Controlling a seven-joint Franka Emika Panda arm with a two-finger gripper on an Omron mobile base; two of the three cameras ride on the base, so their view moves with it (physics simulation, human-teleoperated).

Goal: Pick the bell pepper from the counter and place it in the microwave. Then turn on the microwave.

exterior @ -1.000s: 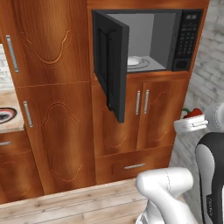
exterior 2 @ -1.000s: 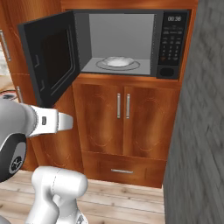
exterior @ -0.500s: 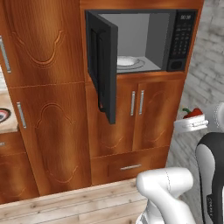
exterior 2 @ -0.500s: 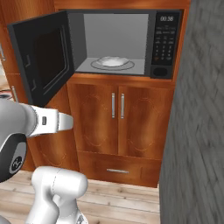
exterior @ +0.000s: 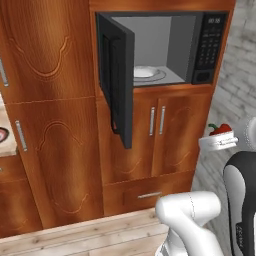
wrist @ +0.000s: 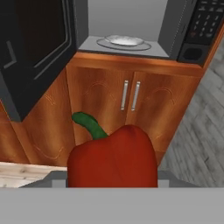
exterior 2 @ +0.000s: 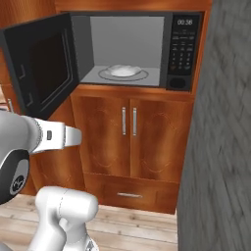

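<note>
The red bell pepper (exterior: 220,129) with its green stem sits in my gripper (exterior: 218,142), low at the right and well below the microwave (exterior: 170,47). In the hand view the bell pepper (wrist: 114,158) is close up between the jaws and hides the fingertips. The black microwave (exterior 2: 128,49) stands with its door (exterior: 118,80) swung wide to the left. Inside, the glass turntable (wrist: 125,42) lies on the grey floor. The keypad (exterior 2: 182,46) is on the right. A sliver of the beige counter (exterior: 8,145) shows at the far left.
Under the microwave are two wooden cabinet doors (exterior 2: 128,137) with silver handles and a drawer (exterior 2: 130,193). A grey brick wall (exterior 2: 220,147) stands close on the right. A tall wooden cabinet (exterior: 50,110) is on the left, and a red-rimmed plate (exterior: 2,134) lies on the counter.
The whole picture has shifted: the base has driven closer and the microwave looks larger. The bell pepper stays in the gripper, in the same spot relative to the arm.
</note>
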